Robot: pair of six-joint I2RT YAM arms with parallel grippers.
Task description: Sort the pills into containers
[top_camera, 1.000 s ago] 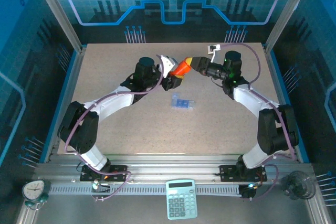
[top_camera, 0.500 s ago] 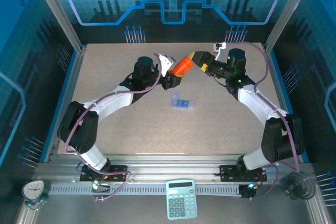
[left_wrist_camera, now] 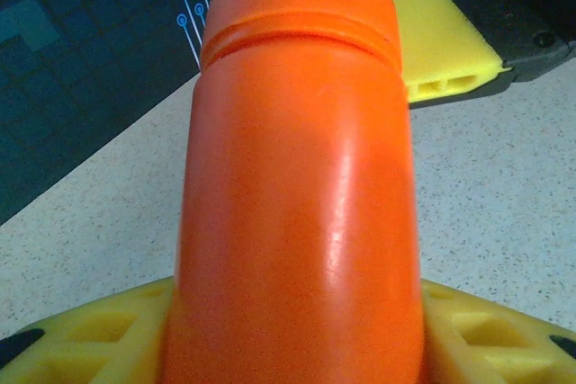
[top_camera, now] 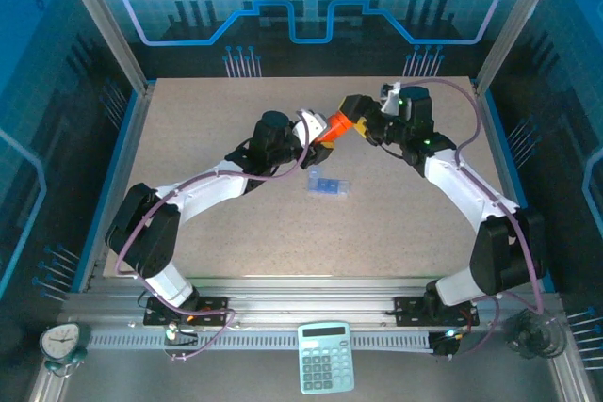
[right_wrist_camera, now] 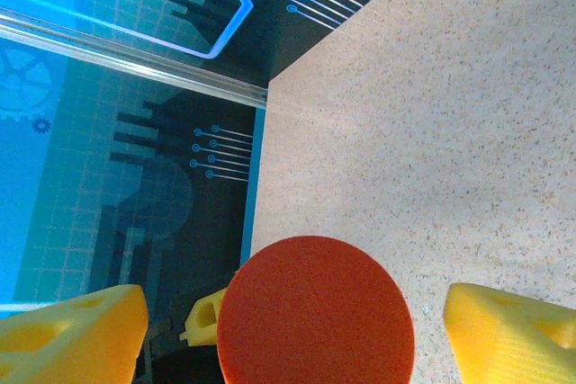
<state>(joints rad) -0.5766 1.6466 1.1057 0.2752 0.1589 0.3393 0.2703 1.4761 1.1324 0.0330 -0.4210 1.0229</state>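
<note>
Orange plastic is filling your left side: the left jaws are clamping the pill bottle [left_wrist_camera: 297, 177] around its lower body and, as far as you can judge, holding it off the counter [top_camera: 236, 223]. Between the arms, the blue pill box [top_camera: 328, 184] is lying flat on the counter, on the near side of the bottle. On the right, the right jaws are standing wide, straddling the cap [right_wrist_camera: 315, 321] with gaps showing either side. Be centring them, closing squarely, then twisting while the left side is resisting.
</note>
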